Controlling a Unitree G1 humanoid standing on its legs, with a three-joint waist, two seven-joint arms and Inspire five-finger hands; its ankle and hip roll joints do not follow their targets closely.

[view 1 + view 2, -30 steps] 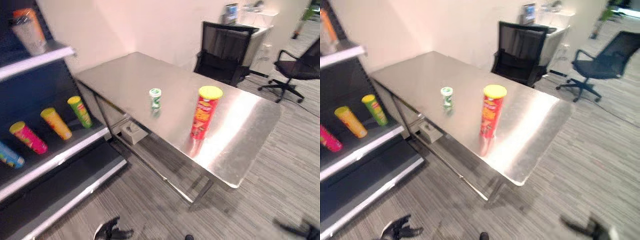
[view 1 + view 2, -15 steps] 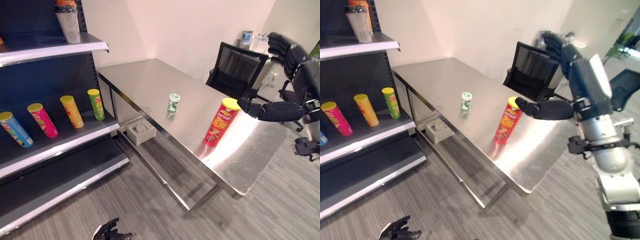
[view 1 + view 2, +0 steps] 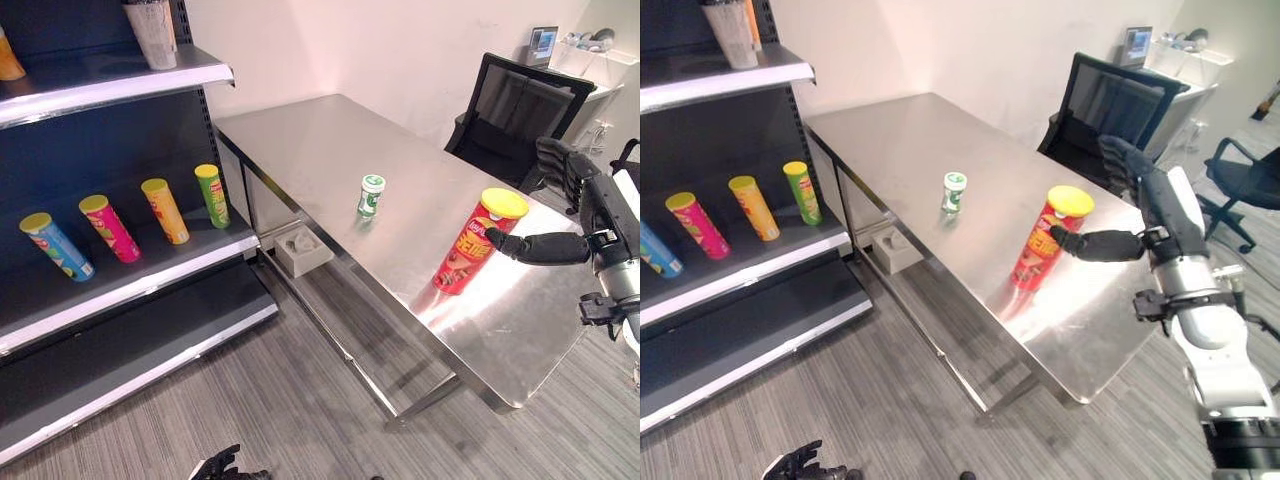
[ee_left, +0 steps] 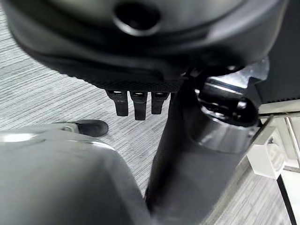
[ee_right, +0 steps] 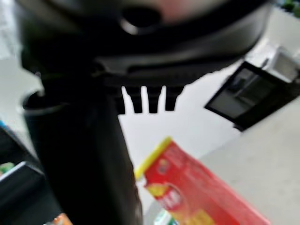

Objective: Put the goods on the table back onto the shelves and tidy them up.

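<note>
One tall red tube (image 3: 472, 243) with a yellow lid and one small green-and-white tub (image 3: 370, 195) stand on the smooth steel worktop (image 3: 320, 150). The right hand (image 3: 1130, 200), fingers spread, has its thumb tip at the tube's top. Four slim tubes (image 3: 150, 215) stand on the middle shelf (image 3: 130, 285). The left hand (image 3: 222, 466) hangs relaxed near the grey floor.

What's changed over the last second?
The right hand has come up and reached in beside the red chip can, thumb near its top, fingers open, not gripping. The can and small green bottle stay standing on the table. The camera shifted.
</note>
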